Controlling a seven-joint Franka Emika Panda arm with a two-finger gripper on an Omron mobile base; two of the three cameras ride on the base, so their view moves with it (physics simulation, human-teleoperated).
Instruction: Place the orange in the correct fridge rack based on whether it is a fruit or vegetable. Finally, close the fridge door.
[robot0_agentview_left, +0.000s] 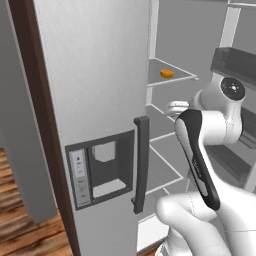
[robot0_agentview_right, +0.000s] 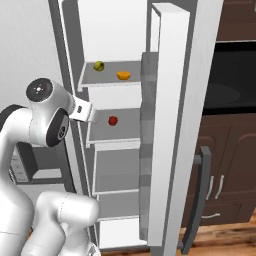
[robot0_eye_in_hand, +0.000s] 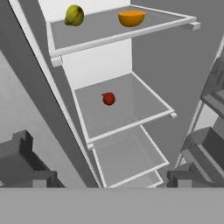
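Observation:
The orange (robot0_eye_in_hand: 131, 18) lies on the fridge rack (robot0_eye_in_hand: 94, 34), the highest shelf, to the right of a yellow-green fruit (robot0_eye_in_hand: 74, 15). Both base views show the orange (robot0_agentview_right: 123, 75) (robot0_agentview_left: 167, 73) resting on that rack (robot0_agentview_right: 107, 79) (robot0_agentview_left: 172, 80). My gripper (robot0_eye_in_hand: 109, 178) is open and holds nothing. It sits outside the fridge, in front of and below the rack, level with the second shelf. The white hand (robot0_agentview_right: 84, 111) reaches in from the left. The fridge door (robot0_agentview_right: 172, 125) stands wide open, seen edge-on, with its dark bar handle (robot0_agentview_right: 196, 200) low on its outer side.
A small red fruit (robot0_eye_in_hand: 108, 99) (robot0_agentview_right: 113, 120) lies on the second shelf. Lower shelves (robot0_eye_in_hand: 129, 155) are bare. Door bins (robot0_eye_in_hand: 214, 94) (robot0_agentview_left: 235, 62) line the inside of the open door. The shut dispenser door (robot0_agentview_left: 100, 170) stands to the left, and dark cabinets (robot0_agentview_right: 227, 150) to the right.

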